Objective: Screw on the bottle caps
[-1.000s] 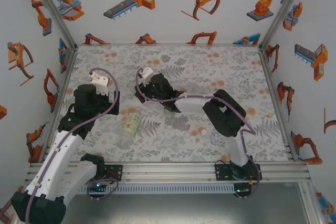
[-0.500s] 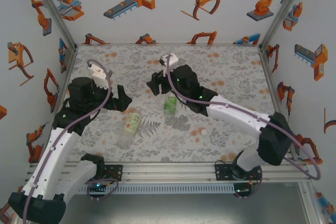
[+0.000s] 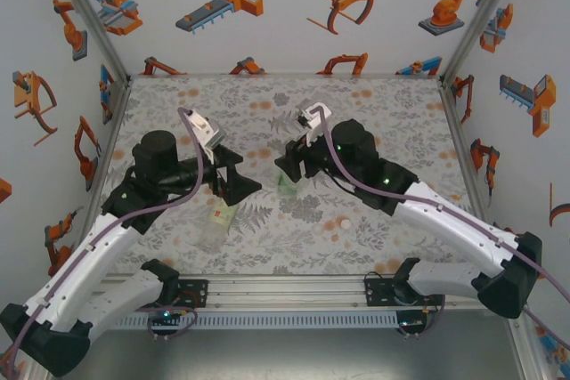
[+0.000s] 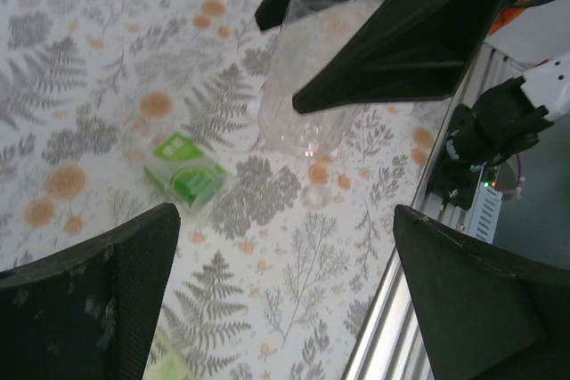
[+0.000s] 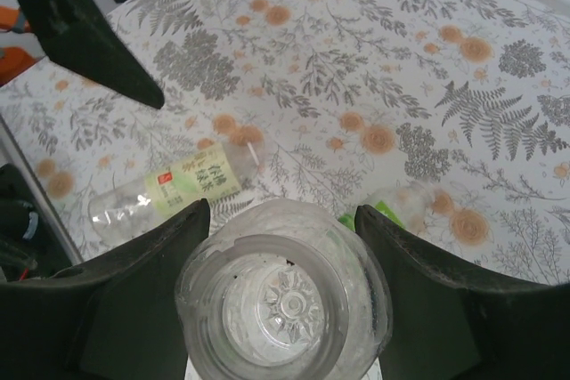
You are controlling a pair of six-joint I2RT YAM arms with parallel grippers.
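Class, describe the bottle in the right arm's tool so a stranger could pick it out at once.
Start at the fern-and-flower printed table, then find the right arm's tool near its middle. The clear bottle is clamped between that tool's two black fingers. Unlike the yellow-green labelled bottle and the bright green labelled bottle lying on the table, it shows no coloured label.

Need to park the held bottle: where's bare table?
Bare: the table's far strip by the back wall, and the near patch between the lying bottle and cap. Crowded: the middle, around left arm, right arm and green-label bottle.
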